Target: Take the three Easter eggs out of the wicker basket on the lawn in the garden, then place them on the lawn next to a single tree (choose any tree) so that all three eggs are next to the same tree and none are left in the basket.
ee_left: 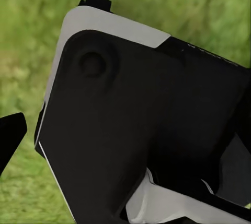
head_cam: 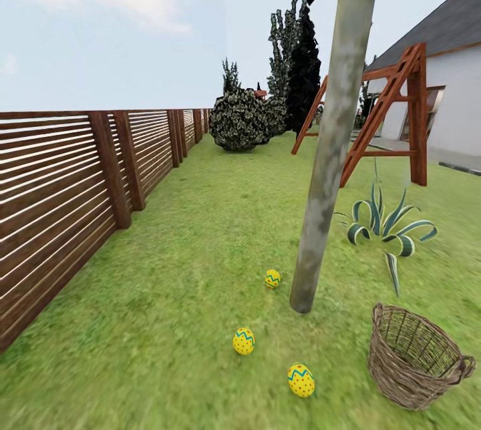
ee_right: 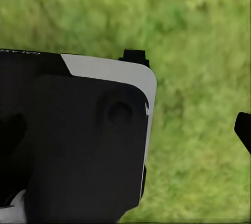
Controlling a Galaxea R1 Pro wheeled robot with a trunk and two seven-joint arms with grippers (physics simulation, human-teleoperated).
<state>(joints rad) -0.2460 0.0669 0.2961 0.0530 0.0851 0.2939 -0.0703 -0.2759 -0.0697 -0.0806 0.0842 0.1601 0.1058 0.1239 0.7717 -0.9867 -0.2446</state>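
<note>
Step in hand: you look to be at the checking stage; all three Easter eggs lie on the lawn (head_cam: 200,250) and the wicker basket (head_cam: 414,366), lower right of the head view, looks empty through its open mouth.
Egg nearest the trunk (head_cam: 272,278): just left of the tree (head_cam: 331,149) base, centre of frame.
Middle egg (head_cam: 244,341): lower centre, a little further from the trunk.
Lowest egg (head_cam: 301,380): bottom centre, between the trunk's base and the frame edge, well apart from the basket.
Doing it well: judge whether the two lower eggs count as next to the tree; if unsure, nudge them closer rather than leave them, and set them down gently since eggs roll on grass.
Pincers: you cannot tell how far either is open; both wrist views show dark casing over blurred grass, with nothing visibly held.
Materials: eggs smooth yellow with zigzag bands and red dots; basket loose brown weave with braided rim; trunk slim, mottled grey-green, leaning slightly.
Surroundings: slatted fence (head_cam: 60,196) at left, striped plant (head_cam: 384,223) right of the trunk.
</note>
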